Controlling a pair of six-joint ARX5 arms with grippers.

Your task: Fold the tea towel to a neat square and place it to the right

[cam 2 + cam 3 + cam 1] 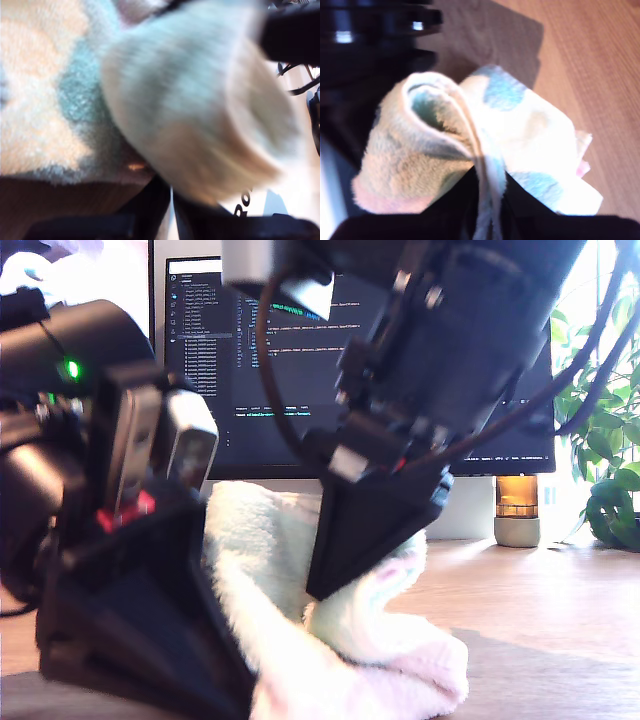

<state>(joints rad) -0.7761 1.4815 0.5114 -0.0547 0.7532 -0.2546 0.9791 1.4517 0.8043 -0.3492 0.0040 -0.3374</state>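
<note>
The tea towel (385, 665) is fluffy white with mint and pink patches and lies bunched on the wooden table (560, 620). In the first wrist view, a blurred, rolled fold of the towel (190, 115) is pinched in my first gripper (171, 195), with more towel lying flat beyond it. My second gripper (487, 177) is shut on a doubled edge of the towel (520, 115) above bare wood. The exterior view shows one arm's black jaws (335, 575) pressed into the towel at centre. Another arm's gripper (170, 640) sits low at the exterior view's left, against the towel's edge.
A dark monitor (290, 370) stands behind the towel. An amber-lit small lamp (517, 510) and a green plant (610, 460) are at the exterior view's right. Bare wood shows in front at that side.
</note>
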